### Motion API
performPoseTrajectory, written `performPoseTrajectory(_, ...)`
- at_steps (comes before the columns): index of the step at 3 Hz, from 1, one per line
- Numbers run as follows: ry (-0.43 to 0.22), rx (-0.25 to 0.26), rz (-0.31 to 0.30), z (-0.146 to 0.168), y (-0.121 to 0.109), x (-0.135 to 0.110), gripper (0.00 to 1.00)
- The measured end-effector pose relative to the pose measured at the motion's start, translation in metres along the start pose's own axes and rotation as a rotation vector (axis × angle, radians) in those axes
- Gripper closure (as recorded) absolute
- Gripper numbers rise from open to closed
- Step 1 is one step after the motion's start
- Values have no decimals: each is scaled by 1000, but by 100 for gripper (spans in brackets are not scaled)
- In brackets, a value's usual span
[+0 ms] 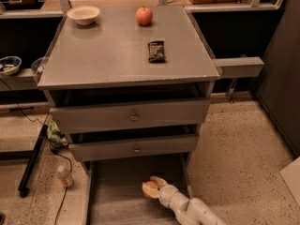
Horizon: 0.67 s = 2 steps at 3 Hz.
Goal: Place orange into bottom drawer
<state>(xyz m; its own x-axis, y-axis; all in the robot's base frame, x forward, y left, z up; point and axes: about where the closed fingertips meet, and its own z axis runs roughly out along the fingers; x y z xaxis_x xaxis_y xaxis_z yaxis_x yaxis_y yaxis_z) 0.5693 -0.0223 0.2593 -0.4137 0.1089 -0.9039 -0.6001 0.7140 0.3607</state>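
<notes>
The orange (148, 190) is in the open bottom drawer (117, 196), low over its pale floor, near the right side. My gripper (154, 186) reaches in from the lower right on a white arm. Its fingers are closed around the orange, one finger (158, 181) curving over the top of the fruit. I cannot tell whether the orange touches the drawer floor.
Two upper grey drawers (134, 117) with small knobs stand slightly ajar above. On the cabinet top are a red apple (144, 16), a white bowl (83, 14) and a dark snack packet (156, 51). A small bottle (64, 176) and a black stand leg (30, 165) are on the floor at left.
</notes>
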Motion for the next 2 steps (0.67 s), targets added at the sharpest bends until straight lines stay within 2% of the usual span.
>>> performPoseTrajectory(2,11,17,-21,2,2,-1,100)
